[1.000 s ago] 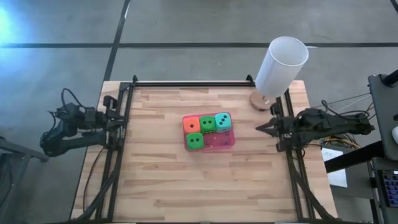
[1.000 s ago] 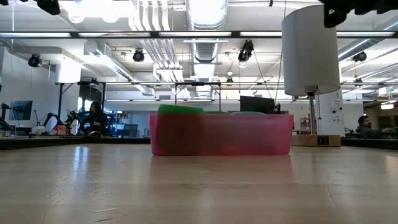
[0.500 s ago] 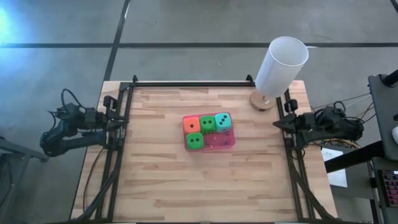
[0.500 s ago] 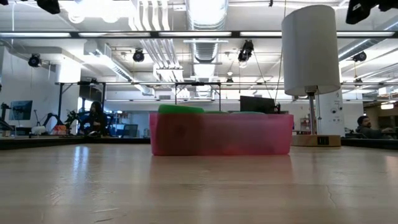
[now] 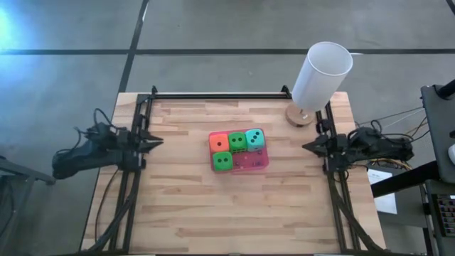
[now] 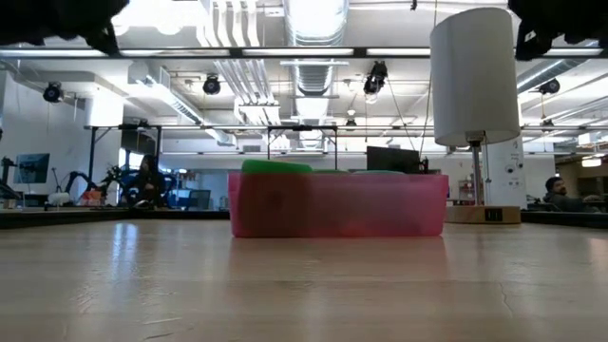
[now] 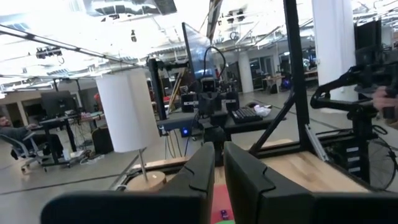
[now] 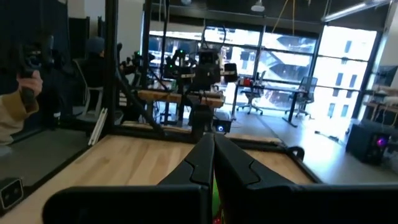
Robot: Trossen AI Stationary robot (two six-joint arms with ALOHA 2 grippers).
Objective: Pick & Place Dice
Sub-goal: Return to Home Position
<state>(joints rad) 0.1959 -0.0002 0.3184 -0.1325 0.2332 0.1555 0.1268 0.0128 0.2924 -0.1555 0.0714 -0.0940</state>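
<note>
The left gripper is open only by a narrow slit and holds nothing. It hovers at the left edge of the table. The right gripper, closed and empty, is at the right edge. Between them, the four dice sit together in the pink bin.
</note>
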